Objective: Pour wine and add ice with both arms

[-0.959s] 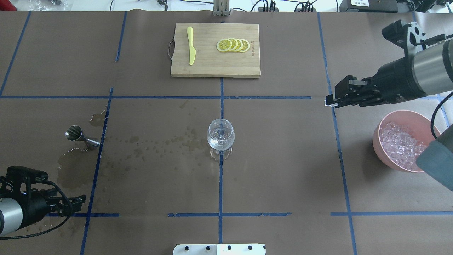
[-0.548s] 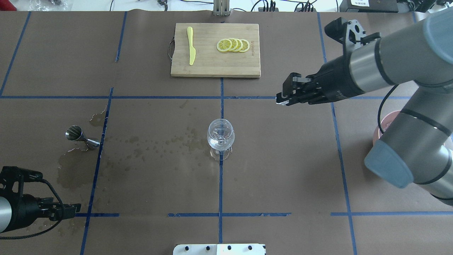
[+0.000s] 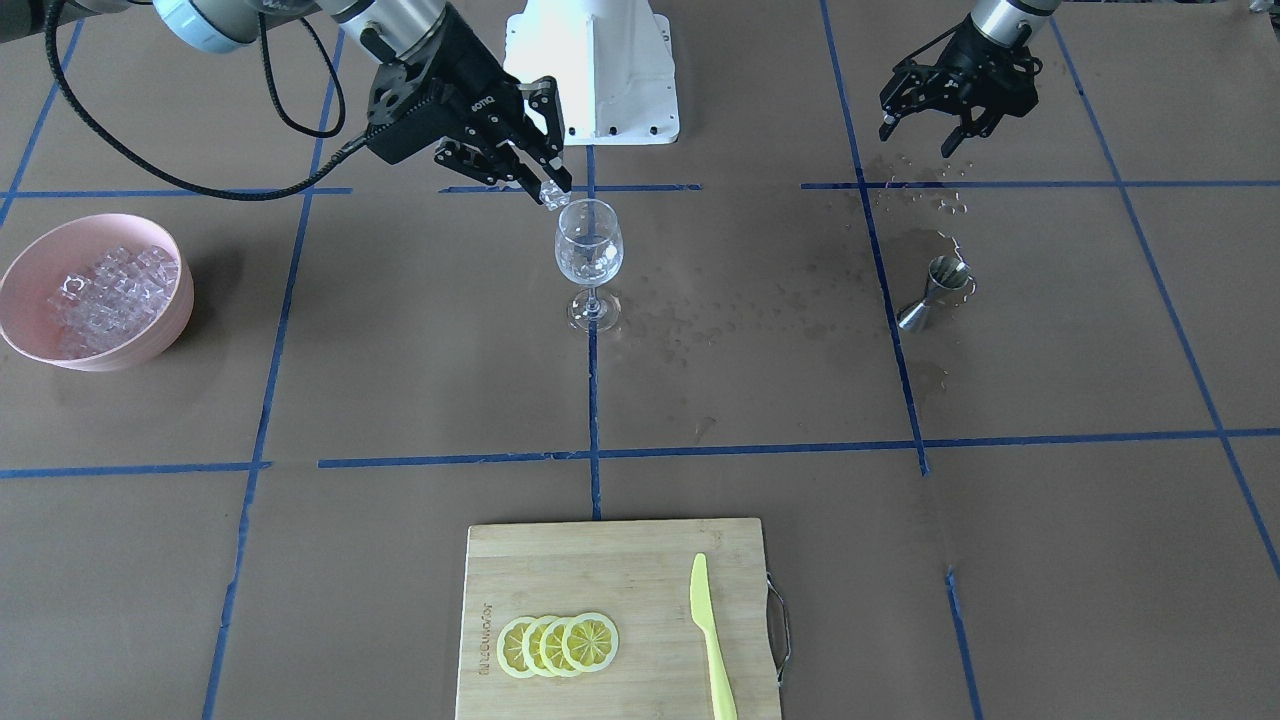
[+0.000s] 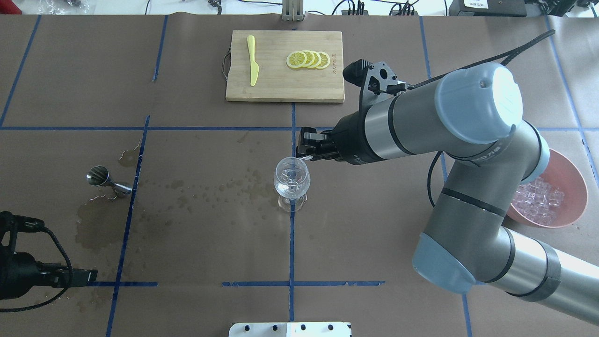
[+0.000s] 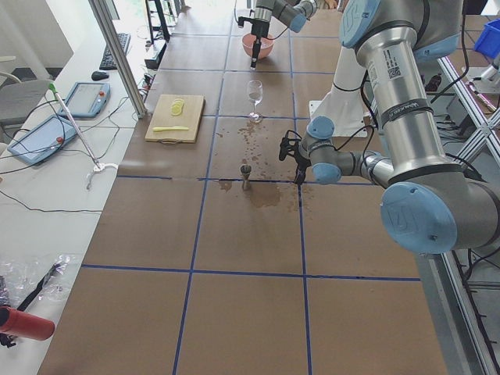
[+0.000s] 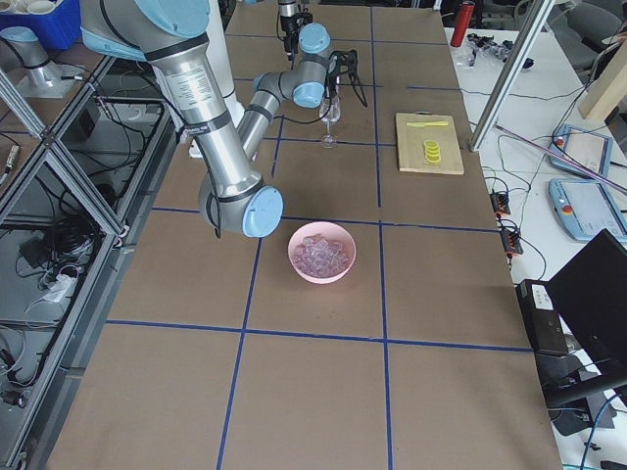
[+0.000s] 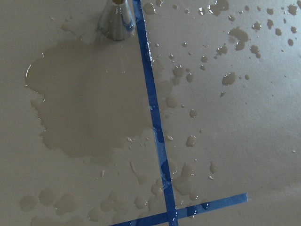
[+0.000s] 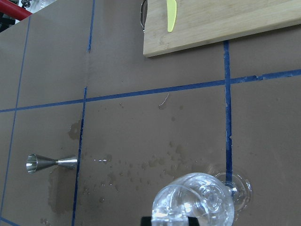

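Clear ice cube [image 3: 549,196] pinched in right gripper [image 3: 548,188] just above wine glass [image 3: 588,248] rim, plain front-on, barely visible overhead. Empty left gripper [image 3: 918,135] spread wide. Other ice [image 3: 105,290] heaped in pink bowl [image 3: 150,345].

Brown worktop [image 4: 374,234] with blue tape lines carries a wine glass [image 4: 292,180], metal jigger [image 4: 105,180], wet puddle [image 4: 96,224], pink bowl [image 3: 150,340] and cutting board [image 4: 281,84].

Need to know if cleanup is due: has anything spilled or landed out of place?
Yes. A wet puddle darkens the paper beside the upright steel jigger, and droplets trail from it toward the wine glass. Liquid belongs in the glass, so it looks spilled.
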Controlling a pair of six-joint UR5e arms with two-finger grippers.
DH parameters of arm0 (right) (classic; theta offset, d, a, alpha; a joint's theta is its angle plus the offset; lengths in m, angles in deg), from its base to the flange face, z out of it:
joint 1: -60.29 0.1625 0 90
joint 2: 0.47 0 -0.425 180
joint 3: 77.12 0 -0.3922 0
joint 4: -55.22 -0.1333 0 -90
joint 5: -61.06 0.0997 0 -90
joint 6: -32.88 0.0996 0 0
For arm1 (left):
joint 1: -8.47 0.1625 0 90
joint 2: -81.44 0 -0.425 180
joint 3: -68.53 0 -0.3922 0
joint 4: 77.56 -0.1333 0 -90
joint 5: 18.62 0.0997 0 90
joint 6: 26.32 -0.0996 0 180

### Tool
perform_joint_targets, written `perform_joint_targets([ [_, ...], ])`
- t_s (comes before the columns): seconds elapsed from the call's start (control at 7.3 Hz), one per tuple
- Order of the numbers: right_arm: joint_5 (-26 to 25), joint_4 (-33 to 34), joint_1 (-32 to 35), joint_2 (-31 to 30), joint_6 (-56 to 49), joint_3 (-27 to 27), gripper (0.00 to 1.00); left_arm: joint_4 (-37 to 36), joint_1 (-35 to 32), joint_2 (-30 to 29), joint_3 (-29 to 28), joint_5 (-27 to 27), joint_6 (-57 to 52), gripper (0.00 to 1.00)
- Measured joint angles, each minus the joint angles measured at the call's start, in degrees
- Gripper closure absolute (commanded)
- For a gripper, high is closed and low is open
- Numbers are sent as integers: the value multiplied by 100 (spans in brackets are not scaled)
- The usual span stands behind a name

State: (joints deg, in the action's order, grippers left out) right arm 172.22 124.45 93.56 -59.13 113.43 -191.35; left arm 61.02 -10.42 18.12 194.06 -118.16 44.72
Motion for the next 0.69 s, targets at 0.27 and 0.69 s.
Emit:
perform_joint_targets([
  [0.27, -173, 66, -183, 93, 17, 77, 94, -350, -84, 2, 216, -217, -35, 0],
  [0.69, -258, 74, -256, 152, 276, 160, 17, -769, -276, -10, 575, -541, -104, 0],
])
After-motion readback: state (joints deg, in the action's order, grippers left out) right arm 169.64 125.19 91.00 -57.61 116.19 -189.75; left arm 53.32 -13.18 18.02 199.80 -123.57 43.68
